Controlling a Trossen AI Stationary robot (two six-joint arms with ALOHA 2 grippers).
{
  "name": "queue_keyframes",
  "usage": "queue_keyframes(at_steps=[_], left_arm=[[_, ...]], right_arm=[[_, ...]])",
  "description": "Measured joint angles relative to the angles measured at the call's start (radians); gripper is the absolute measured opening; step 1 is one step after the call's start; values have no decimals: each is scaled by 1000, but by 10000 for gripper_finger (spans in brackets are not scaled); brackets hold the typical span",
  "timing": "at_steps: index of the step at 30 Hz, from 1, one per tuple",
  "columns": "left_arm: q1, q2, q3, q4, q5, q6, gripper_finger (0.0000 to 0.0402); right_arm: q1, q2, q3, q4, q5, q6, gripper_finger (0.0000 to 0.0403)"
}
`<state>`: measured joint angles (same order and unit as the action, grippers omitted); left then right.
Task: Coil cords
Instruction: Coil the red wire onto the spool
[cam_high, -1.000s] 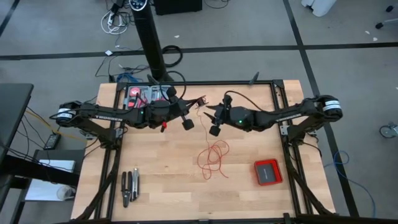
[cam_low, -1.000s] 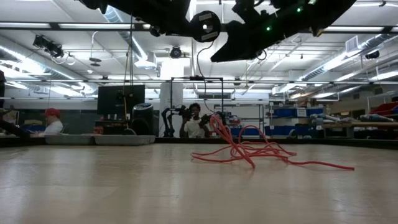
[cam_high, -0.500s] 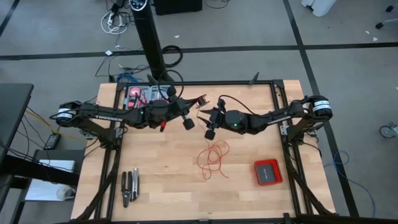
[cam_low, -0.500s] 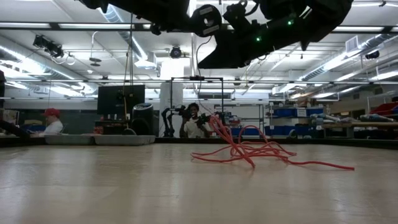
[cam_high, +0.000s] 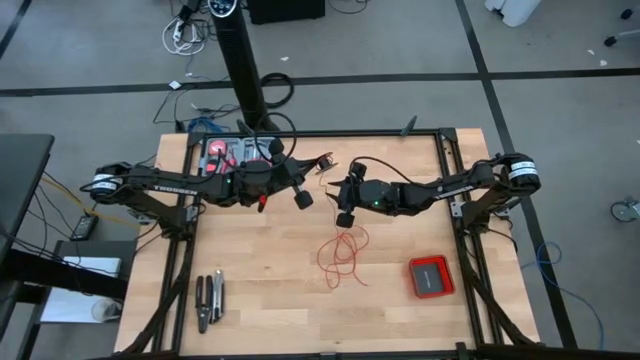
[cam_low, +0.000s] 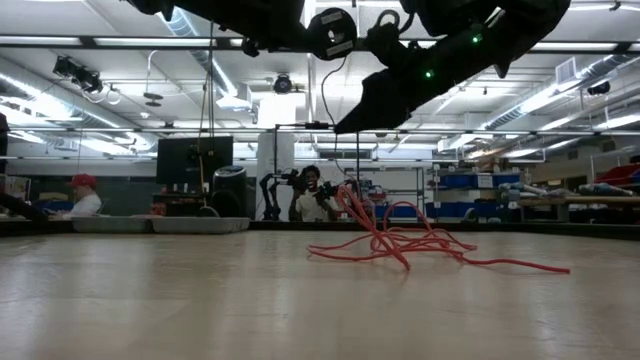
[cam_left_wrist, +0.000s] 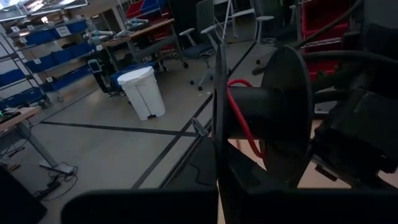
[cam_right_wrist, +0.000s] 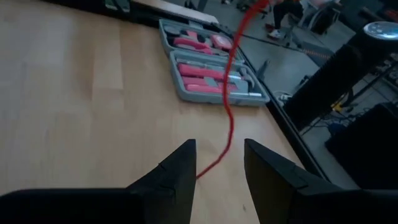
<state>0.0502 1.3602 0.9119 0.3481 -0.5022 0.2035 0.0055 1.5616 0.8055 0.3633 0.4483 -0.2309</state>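
Running between right jaws: red wire (cam_right_wrist: 229, 118).

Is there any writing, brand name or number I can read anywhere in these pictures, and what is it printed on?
"TROSSEN": white lettering along the left arm in the high view; small, only just readable.
Right arm: faint white marks in the same spot, too small to read.
Red box, tool case and the storage bins in the room behind: no readable text.

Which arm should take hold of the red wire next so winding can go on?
The right. Its open pincer hangs above the table with the red wire running between its fingertips. The left pincer is shut on the black spool, so it is occupied.
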Motion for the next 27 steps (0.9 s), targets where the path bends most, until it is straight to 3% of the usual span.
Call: queue_keyframes(at_steps=[12,27], left_arm=[[0,0,0,25,7,0,0],[0,0,0,52,43,-26,0]], right_arm=[[-1,2,0,80,-20,-7,119],[-2,3,0,108,-32,-50,23]])
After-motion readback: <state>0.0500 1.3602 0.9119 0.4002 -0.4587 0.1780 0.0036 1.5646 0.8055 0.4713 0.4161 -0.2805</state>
